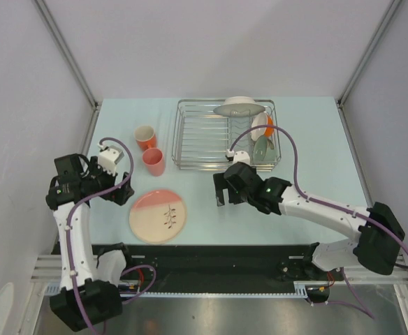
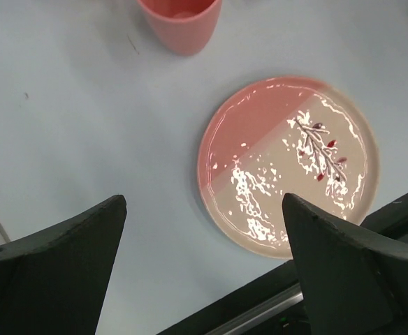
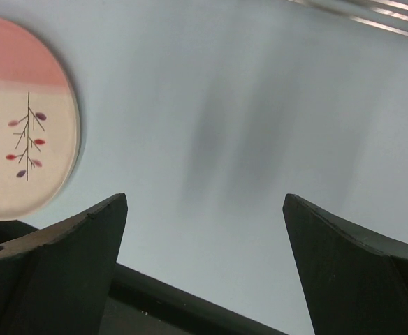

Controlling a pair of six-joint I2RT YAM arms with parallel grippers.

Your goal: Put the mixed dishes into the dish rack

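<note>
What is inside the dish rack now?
The dish rack holds a large white plate at its far end, plus a white-and-orange bowl and pale green bowl at right. Their undersides are covered.

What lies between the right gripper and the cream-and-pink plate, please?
Only bare table separates the right gripper from the cream-and-pink plate; the top and right wrist views both show it.

I can't sep dishes (image 1: 262, 132) bunched at dish rack (image 1: 204, 143) far-right end; wrist cams crop orange cup (image 2: 179, 24) and plate (image 3: 22, 118).
</note>
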